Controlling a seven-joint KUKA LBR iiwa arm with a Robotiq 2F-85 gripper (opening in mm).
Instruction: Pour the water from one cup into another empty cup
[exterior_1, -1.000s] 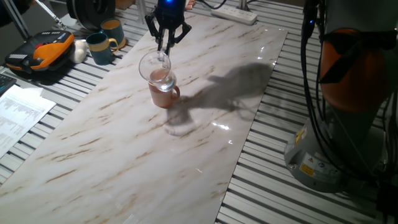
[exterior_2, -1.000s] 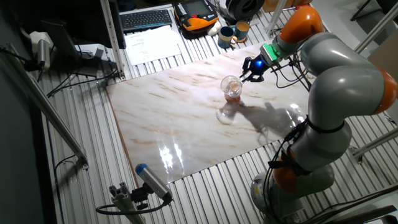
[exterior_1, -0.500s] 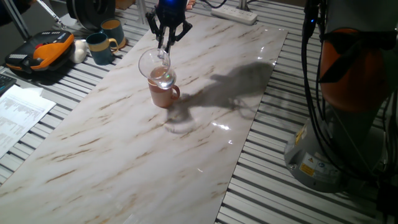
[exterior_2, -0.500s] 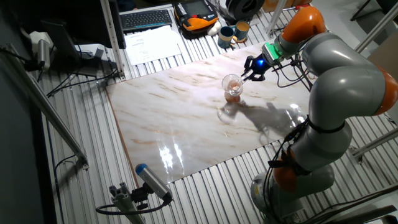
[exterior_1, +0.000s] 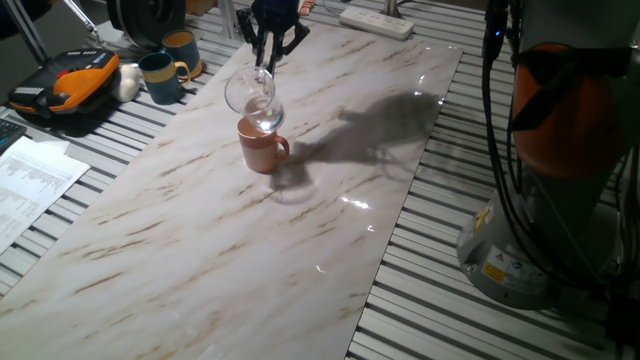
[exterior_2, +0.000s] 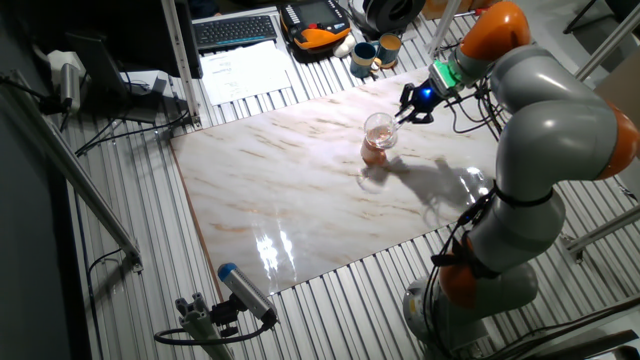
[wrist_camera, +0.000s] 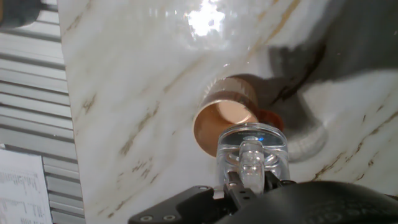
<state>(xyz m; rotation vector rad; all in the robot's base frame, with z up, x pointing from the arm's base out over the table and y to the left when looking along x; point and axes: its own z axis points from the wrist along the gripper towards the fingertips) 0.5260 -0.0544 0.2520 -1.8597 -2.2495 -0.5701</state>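
My gripper (exterior_1: 264, 66) is shut on the handle of the clear glass mug (exterior_1: 252, 98) and holds it tilted just above the terracotta mug (exterior_1: 261, 148), which stands upright on the marble board. In the other fixed view the gripper (exterior_2: 403, 112) holds the glass mug (exterior_2: 379, 130) over the terracotta mug (exterior_2: 373, 154). In the hand view the glass mug (wrist_camera: 252, 154) sits between my fingers, right over the rim of the terracotta mug (wrist_camera: 224, 122). I cannot make out water in the glass.
Two mugs, a dark teal one (exterior_1: 160, 76) and one behind it (exterior_1: 181, 49), stand off the board at the far left, next to an orange and black device (exterior_1: 65, 84). A white power strip (exterior_1: 377, 21) lies at the far edge. Papers (exterior_1: 30, 185) lie at the left.
The gripper has risen and drawn back a little with the glass mug. The glass now hangs higher above the terracotta mug and has turned back towards upright.
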